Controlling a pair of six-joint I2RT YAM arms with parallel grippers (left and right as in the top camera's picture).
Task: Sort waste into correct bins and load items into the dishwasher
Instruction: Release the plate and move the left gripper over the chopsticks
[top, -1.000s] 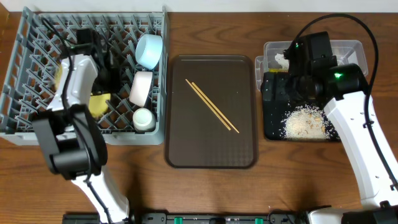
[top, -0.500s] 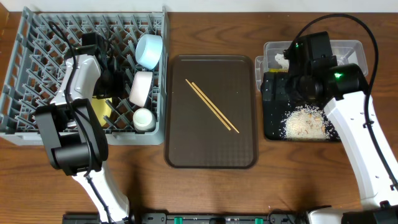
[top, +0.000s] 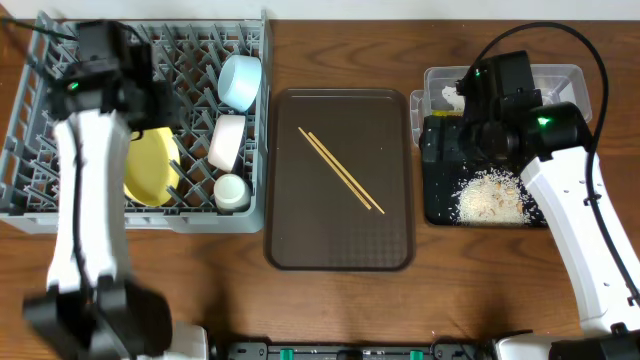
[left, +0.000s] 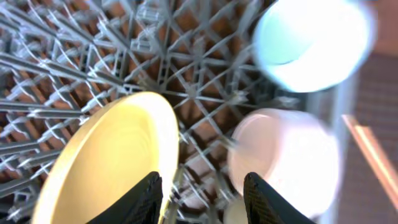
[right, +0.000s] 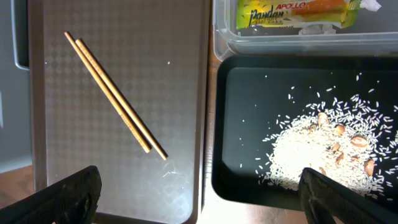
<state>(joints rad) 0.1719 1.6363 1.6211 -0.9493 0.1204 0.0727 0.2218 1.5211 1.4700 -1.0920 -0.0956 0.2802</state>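
Left gripper (left: 205, 198) hangs over the grey rack (top: 200, 222), fingers apart and empty, above the gap between the yellow plate (left: 112, 162) leaning on edge among the pegs and the white bowl (left: 283, 155); the light-blue bowl (left: 311, 43) and small cup (top: 231, 190) also sit in the rack. Right gripper (right: 202, 199) is spread wide, holding nothing, over the edge where the brown tray (right: 124, 186) with the chopsticks (right: 115, 102) meets the black tray (right: 249, 124) holding rice (right: 317, 149). Wrapper (right: 292, 12) and tissue (top: 452, 97) lie in the clear tub (right: 280, 46).
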